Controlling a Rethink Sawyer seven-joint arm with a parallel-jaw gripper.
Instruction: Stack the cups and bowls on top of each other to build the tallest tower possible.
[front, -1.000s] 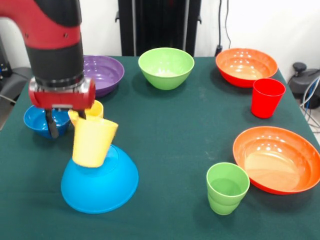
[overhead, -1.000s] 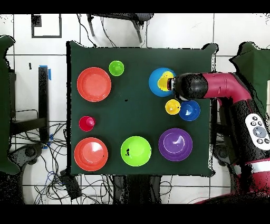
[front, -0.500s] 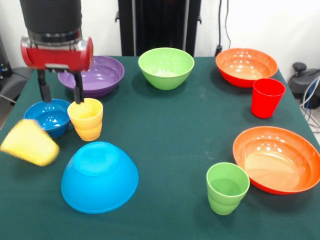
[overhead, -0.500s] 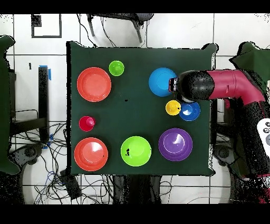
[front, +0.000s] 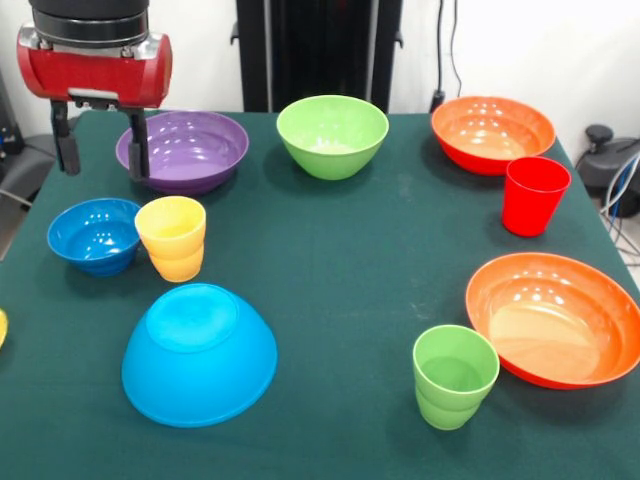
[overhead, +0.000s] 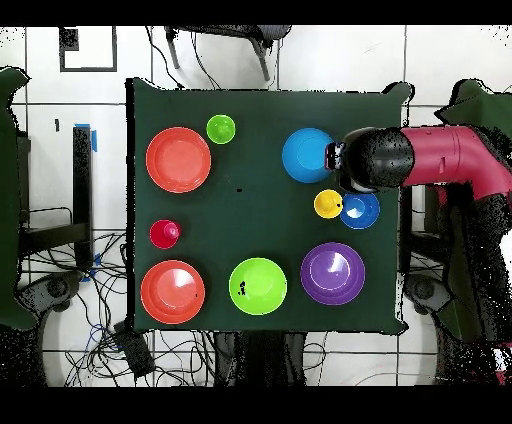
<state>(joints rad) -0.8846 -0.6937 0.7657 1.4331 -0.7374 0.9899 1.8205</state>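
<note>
My gripper (front: 100, 152) hangs open and empty above the table's near left, in front of the purple bowl (front: 185, 150). The large light-blue bowl (front: 200, 352) lies upside down with nothing on it. One yellow cup (front: 172, 238) stands upright beside the small dark-blue bowl (front: 95, 235). Only a sliver of another yellow cup (front: 2, 328) shows at the left edge. A green cup (front: 455, 375) and a red cup (front: 534, 195) stand on the right. In the overhead view the arm's wrist (overhead: 370, 160) hides the gripper, next to the light-blue bowl (overhead: 305, 155).
A green bowl (front: 332, 135) sits at the far middle. Two orange bowls (front: 492, 132) (front: 555, 318) lie on the right side, one far and one near. The table's left edge runs close beside the dark-blue bowl.
The yellow cup slipped from my gripper off the light-blue bowl and tumbled left, almost out of view. My gripper has risen almost straight up.
</note>
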